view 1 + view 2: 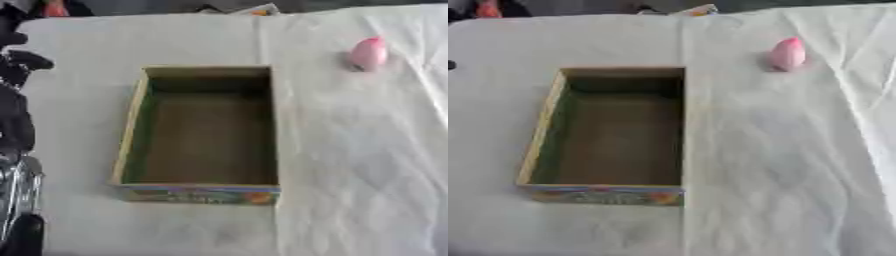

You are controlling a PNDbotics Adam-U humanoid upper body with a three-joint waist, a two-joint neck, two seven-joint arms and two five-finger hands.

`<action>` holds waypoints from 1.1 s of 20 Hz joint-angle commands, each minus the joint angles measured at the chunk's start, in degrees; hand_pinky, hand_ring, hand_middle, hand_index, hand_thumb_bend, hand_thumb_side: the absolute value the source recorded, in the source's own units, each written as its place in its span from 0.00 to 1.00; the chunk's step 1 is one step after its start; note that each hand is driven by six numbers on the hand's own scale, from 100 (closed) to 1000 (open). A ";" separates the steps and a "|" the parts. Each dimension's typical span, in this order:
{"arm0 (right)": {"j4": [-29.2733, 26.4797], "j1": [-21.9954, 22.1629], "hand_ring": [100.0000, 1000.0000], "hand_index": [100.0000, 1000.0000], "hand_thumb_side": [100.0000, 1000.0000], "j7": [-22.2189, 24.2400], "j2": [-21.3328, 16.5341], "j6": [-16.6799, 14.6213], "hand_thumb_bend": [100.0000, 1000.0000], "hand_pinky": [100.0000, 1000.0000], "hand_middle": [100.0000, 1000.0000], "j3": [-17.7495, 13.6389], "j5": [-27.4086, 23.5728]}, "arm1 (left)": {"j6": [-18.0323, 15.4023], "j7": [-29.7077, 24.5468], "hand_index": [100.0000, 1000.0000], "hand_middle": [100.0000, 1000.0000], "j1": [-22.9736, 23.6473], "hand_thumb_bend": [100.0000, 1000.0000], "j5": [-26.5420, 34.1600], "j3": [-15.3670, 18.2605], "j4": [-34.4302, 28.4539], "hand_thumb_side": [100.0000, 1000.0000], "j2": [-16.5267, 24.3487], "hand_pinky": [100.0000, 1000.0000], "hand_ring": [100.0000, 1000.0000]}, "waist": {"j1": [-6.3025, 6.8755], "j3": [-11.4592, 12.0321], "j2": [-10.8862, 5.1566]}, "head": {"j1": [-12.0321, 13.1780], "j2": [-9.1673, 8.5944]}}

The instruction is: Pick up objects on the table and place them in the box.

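An open cardboard box [131,135] with a colourful printed front wall stands in the middle of the table, and nothing shows inside it. A pink rounded object [368,53] lies on the cloth at the far right, well apart from the box. My left hand [19,64] is raised at the left edge of the left eye view, beside the box's far left corner. Its dark fingers are relaxed and hold nothing. The black and silver forearm [16,175] runs down to the lower left corner. My right hand shows in neither view.
A white cloth [780,165] covers the table, with folds and creases along its right side. A small colourful thing [259,9] lies at the far edge, behind the box.
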 commanded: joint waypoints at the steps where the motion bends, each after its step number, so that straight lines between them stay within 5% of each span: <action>1: -1.11 -1.18 0.67 0.84 1.00 0.58 -3.78 0.26 0.00 0.56 0.70 0.09 1.03 | 0.00 -0.16 0.70 0.51 -0.28 0.00 -0.20 0.13 -1.01 0.91 0.43 0.50 0.41 | -0.23 0.08 -0.82 | 0.00 0.39; 2: -1.11 -1.61 0.67 0.84 1.00 1.04 -4.90 0.84 0.00 0.57 0.71 0.36 1.62 | 0.01 -0.18 0.70 0.51 -0.28 0.00 -0.19 0.09 -1.01 0.91 0.46 0.50 0.41 | -0.26 0.09 -0.82 | -0.05 0.40; 7: -0.71 -5.35 0.73 0.86 1.00 4.65 -11.40 4.89 0.34 0.62 0.77 2.18 5.68 | 0.13 -0.35 0.70 0.51 -0.09 0.00 -0.19 -0.08 -1.01 0.91 0.83 0.50 0.41 | -0.59 0.28 -1.01 | -0.06 0.65; 17: 7.02 -17.81 0.79 0.91 1.00 12.78 -24.64 12.77 0.59 0.65 0.80 11.33 13.82 | 0.37 -0.93 0.70 0.51 -0.07 0.00 -0.05 -0.72 -1.01 0.90 1.26 0.50 0.41 | -0.97 1.19 -1.33 | -0.56 0.90; 22: 13.29 -23.24 0.81 0.93 1.00 16.73 -31.06 13.14 0.74 0.66 0.81 17.52 17.77 | 0.46 -1.31 0.70 0.52 -0.35 0.00 0.26 -1.11 -1.01 0.90 1.24 0.50 0.41 | -0.99 2.04 -1.58 | -1.32 0.68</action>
